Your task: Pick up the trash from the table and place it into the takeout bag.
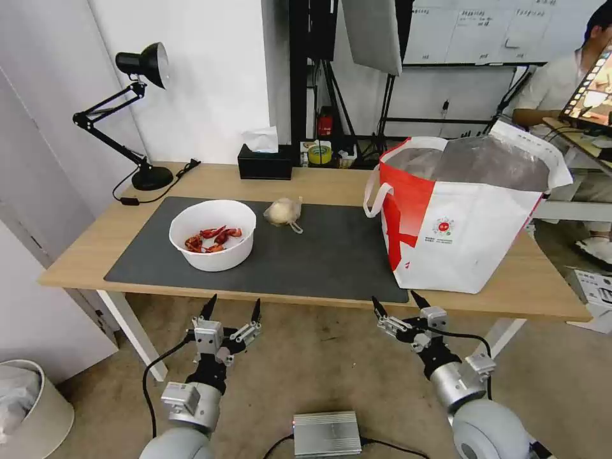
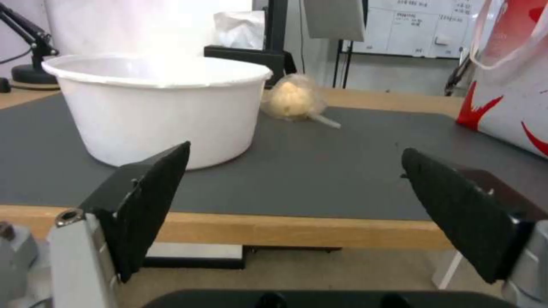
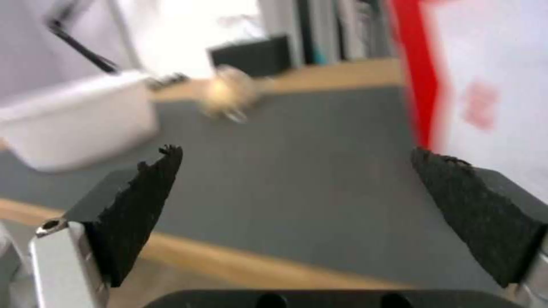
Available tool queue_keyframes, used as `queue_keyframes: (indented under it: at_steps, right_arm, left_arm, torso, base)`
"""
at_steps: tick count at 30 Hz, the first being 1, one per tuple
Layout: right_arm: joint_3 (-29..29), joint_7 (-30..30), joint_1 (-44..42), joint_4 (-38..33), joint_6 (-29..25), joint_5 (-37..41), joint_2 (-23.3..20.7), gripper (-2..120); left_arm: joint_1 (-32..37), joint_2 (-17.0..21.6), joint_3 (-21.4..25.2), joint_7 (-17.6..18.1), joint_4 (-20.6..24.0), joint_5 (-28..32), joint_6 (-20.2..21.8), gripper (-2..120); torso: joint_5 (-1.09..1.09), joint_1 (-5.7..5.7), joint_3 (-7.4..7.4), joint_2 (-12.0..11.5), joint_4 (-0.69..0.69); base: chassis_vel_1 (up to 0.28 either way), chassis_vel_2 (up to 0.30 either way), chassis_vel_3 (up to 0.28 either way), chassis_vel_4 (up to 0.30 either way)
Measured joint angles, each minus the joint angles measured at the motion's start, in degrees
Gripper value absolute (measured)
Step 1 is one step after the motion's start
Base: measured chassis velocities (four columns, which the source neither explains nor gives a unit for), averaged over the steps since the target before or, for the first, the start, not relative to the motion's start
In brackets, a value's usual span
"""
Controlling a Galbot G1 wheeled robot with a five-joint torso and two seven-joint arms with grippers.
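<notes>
White bowl (image 1: 213, 234) and pale bundle (image 1: 283, 211) unpicked, both grippers (image 1: 232, 310) (image 1: 400, 305) wide open, empty, below table (image 1: 83, 258) edge; likely next: reach, grasp, bag (image 1: 465, 217).

Bowl (image 1: 213, 234) and pale bundle (image 1: 282, 211) sit on the mat (image 1: 331, 255); takeout bag (image 1: 459, 217) stands right.

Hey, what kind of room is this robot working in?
Probably an office or lab workspace: a wooden desk with a black desk lamp, a whiteboard on the far wall, and studio light stands behind.
</notes>
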State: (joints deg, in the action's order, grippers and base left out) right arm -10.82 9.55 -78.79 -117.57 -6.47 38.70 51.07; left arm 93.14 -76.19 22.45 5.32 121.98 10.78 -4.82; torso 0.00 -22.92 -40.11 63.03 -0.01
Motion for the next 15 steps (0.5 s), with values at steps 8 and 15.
queue_keyframes:
  at_steps: [8,15]
  right_arm:
    - [6.97,-6.81,16.47,4.02,5.04,6.00,4.39,100]
    - [16.29,-5.38,31.64,10.44,8.91,9.10,7.61,100]
  left_arm:
    - [0.48,-0.30,-0.20,0.05,0.25,-0.40,0.00,100]
    - [1.30,-0.05,0.57,0.08,0.37,-0.51,0.05,100]
  torso:
    - [-0.01,0.00,0.00,0.00,0.02]
    - [-0.01,-0.02,-0.01,-0.01,0.01]
  base:
    - [0.000,0.000,0.000,0.000]
    - [0.000,0.000,0.000,0.000]
